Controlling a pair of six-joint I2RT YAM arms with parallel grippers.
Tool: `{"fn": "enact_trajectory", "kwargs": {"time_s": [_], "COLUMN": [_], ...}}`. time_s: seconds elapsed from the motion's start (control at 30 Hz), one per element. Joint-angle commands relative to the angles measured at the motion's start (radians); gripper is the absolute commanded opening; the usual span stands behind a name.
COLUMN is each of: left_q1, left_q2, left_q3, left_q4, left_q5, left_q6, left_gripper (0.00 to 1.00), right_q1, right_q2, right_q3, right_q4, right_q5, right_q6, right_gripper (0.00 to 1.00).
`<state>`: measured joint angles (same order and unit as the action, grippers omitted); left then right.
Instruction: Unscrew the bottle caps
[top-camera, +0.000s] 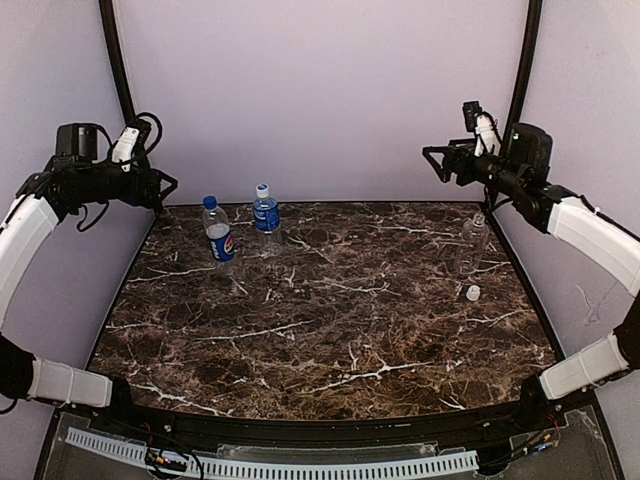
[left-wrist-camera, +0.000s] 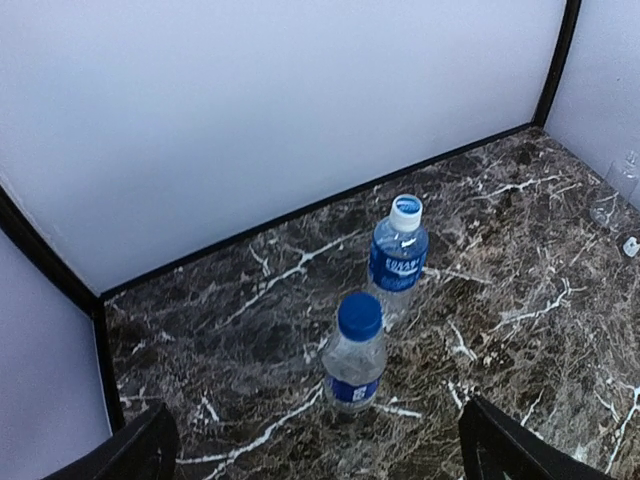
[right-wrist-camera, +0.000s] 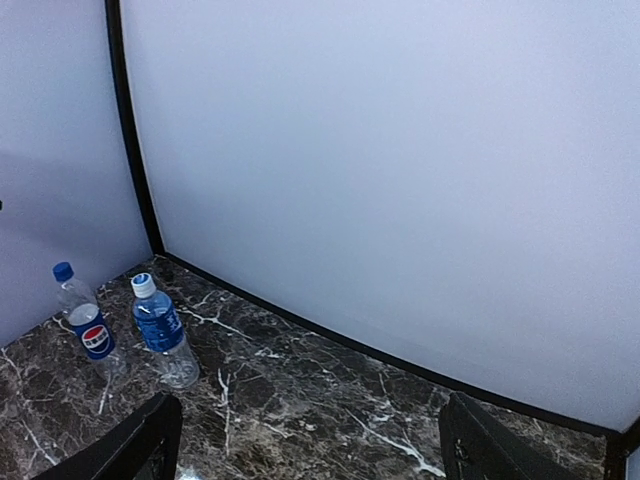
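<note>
The Pepsi bottle (top-camera: 218, 236) stands upright at the back left with its dark blue cap (top-camera: 209, 201) on. Beside it on the right stands the water bottle (top-camera: 266, 214), capped pale blue-white (top-camera: 262, 188). Both show in the left wrist view (left-wrist-camera: 354, 362) (left-wrist-camera: 398, 262) and the right wrist view (right-wrist-camera: 90, 330) (right-wrist-camera: 161, 332). The unlabelled bottle (top-camera: 474, 232) stands at the right edge, and no cap shows on it. A white cap (top-camera: 473, 292) lies on the table in front of it. My left gripper (top-camera: 165, 190) and right gripper (top-camera: 435, 165) hang high above the table, open and empty.
The dark marble table (top-camera: 330, 320) is walled by pale panels with black corner posts (top-camera: 118, 70) at back left and back right. In the left wrist view the unlabelled bottle (left-wrist-camera: 620, 185) and loose white cap (left-wrist-camera: 631, 245) sit at the far right.
</note>
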<state>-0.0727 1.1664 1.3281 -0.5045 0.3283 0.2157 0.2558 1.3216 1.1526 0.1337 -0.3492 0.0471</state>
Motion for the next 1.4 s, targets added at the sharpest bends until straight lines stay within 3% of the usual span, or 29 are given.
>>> {"fn": "enact_trajectory", "kwargs": {"time_s": [0.0,0.1,0.3,0.43,0.5,0.77,1.07,1.37], "left_q1": [0.046,0.048,0.048,0.048,0.048,0.048,0.047,0.026], "left_q2": [0.134,0.159,0.025,0.013,0.013,0.232,0.515,0.617], "left_q3": [0.127,0.091,-0.356,-0.546,-0.629,-0.797,-0.725,-0.633], "left_q4": [-0.414,-0.412,0.162,0.514,0.764,1.378,1.709,1.691], "left_q5": [0.091,0.115,0.177,0.194,0.211,0.261,0.335,0.367], "left_q6": [0.123,0.208,0.186,0.154,0.140,-0.003,-0.163,-0.170], "left_gripper": [0.99,0.99,0.99,0.99,0.99,0.99,0.99,0.99], "right_q1": [0.093,0.164,0.304,0.400,0.445,0.558,0.602,0.603], "right_q2": [-0.008,0.006,0.039,0.080,0.101,0.161,0.206,0.292], "right_q3": [0.053,0.065,0.088,0.148,0.170,0.252,0.344,0.446], "right_q4": [-0.020,-0.026,-0.012,-0.062,-0.075,-0.103,-0.169,-0.201], "right_q5": [-0.015,0.019,0.094,0.171,0.206,0.287,0.363,0.407], "right_q6": [0.024,0.039,0.071,0.042,0.025,-0.030,-0.127,-0.222], "right_gripper": [0.88,0.88,0.87,0.87,0.87,0.88,0.89,0.92]}}
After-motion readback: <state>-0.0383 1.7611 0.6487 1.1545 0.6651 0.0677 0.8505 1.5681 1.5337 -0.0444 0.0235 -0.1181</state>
